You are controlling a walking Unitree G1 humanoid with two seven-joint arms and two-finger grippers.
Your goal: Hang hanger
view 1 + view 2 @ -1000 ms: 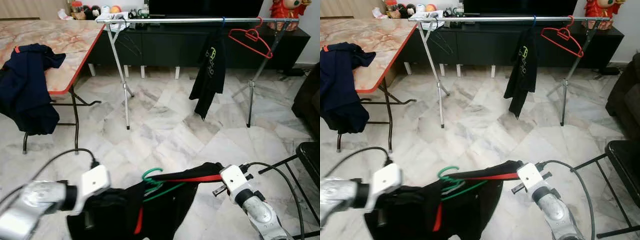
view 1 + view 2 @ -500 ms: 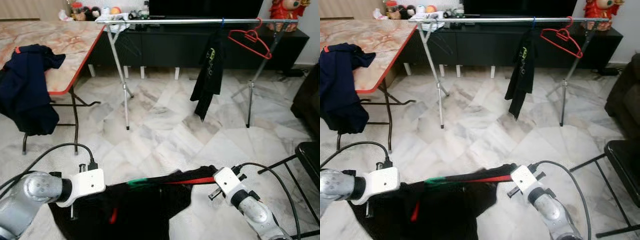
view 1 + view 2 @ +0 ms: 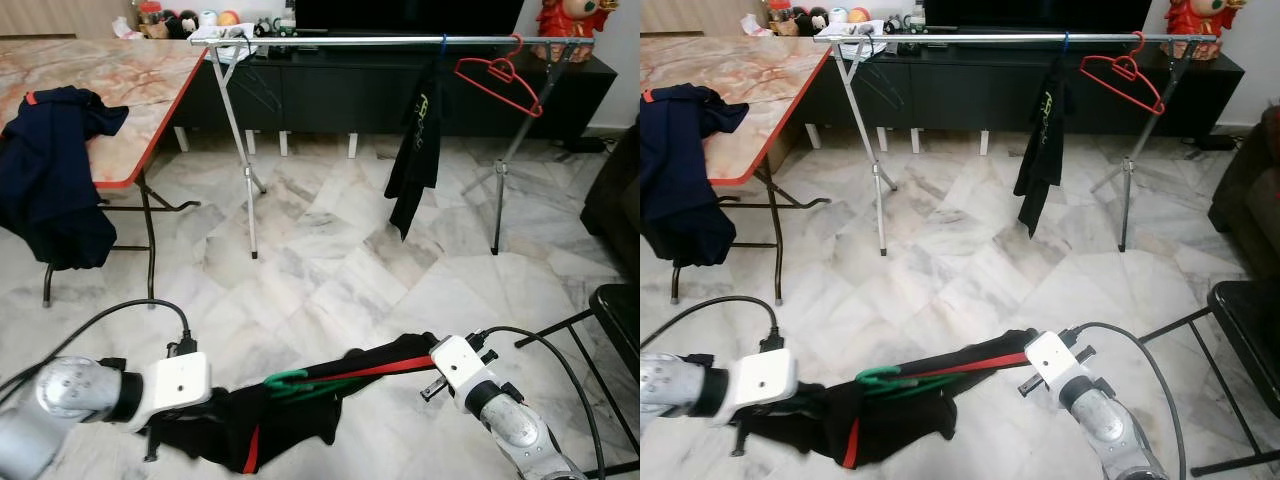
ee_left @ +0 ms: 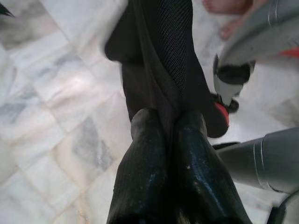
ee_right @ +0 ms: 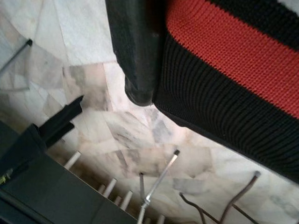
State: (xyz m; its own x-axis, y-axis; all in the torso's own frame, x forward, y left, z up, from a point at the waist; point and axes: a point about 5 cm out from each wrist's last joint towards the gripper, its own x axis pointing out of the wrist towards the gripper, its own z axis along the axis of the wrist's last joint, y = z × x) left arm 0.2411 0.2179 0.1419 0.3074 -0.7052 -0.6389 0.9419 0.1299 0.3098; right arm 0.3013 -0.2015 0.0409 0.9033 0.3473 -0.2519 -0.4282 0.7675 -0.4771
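Observation:
A black garment with a red stripe (image 3: pixel 262 432) is stretched low over the floor between my two grippers. A green hanger (image 3: pixel 300 381) sits inside it, its hook poking out at the middle. My left gripper (image 4: pixel 170 123) is shut on the garment's left end, below the white wrist block (image 3: pixel 180 380). My right gripper (image 3: pixel 428 349) is shut on the striped right end, with one finger (image 5: pixel 139 56) pressed beside the red band (image 5: pixel 233 56). The clothes rail (image 3: pixel 370 41) stands far ahead, carrying a black shirt (image 3: pixel 415 150) and a red hanger (image 3: pixel 497 78).
A marble-topped folding table (image 3: pixel 130 70) with a navy garment (image 3: pixel 55 180) draped over it stands at the left. A black cabinet (image 3: pixel 330 95) runs behind the rail. A black chair frame (image 3: pixel 600 320) is at the right. Open marble floor lies between me and the rail.
The garment, spread wide half a second ago, is now gathered into a narrow band. The green hanger shows again at the middle. My left arm has shifted slightly.

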